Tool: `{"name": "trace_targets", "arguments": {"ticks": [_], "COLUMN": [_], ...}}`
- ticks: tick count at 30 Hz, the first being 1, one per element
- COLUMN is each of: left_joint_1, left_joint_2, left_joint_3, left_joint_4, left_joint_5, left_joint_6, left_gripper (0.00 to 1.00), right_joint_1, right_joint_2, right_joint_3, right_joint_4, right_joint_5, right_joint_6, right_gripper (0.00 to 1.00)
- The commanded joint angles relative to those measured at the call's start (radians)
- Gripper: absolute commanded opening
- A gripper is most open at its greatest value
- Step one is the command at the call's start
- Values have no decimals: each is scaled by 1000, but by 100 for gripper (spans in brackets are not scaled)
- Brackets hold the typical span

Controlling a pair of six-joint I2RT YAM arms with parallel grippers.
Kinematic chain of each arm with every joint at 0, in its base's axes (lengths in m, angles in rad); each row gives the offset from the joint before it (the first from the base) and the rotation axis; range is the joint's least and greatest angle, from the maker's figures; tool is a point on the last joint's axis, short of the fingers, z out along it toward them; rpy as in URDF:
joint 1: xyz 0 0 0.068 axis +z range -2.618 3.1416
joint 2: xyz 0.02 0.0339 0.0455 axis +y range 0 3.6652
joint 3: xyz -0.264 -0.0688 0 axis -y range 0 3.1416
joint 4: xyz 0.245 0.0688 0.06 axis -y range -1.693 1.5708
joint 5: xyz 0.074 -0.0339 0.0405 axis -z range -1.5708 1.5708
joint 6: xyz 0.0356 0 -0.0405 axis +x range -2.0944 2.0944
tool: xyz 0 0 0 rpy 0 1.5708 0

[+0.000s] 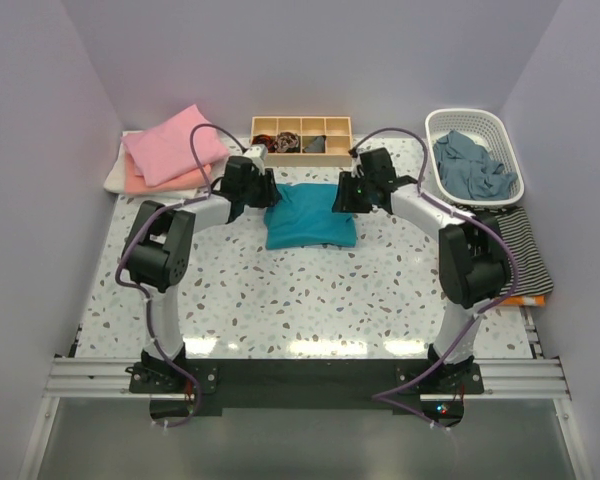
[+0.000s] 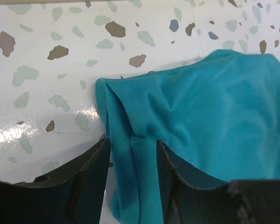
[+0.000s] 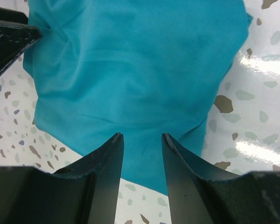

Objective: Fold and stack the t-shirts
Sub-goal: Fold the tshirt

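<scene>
Four t-shirts were counted: one teal t-shirt (image 1: 310,220) lying alone, and three in a folded pile, namely one pink t-shirt (image 1: 178,143), one peach t-shirt (image 1: 158,181) and one white t-shirt (image 1: 116,172). There was one wooden box (image 1: 302,135) with eight compartments, and one white basket (image 1: 477,122) that held one grey-blue cloth (image 1: 470,165). There was one striped cloth (image 1: 523,250). Two grippers were present, the left gripper (image 2: 133,145) and the right gripper (image 3: 142,136), each with two fingers.
</scene>
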Motion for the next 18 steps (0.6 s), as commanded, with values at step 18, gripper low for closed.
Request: {"name": "trace_targets", "arguments": {"ticks": [18], "left_joint_1": [-29], "left_joint_2": [51], "left_joint_3": [51], "left_joint_4": [99], "left_joint_5": [33], "left_joint_6": [27], "left_gripper": [48], "right_joint_1": [52], "right_joint_2": [125], "right_joint_3": [28], "right_joint_4": [56], "right_joint_5": [-107], "right_joint_6": [10], "right_gripper": [42]}}
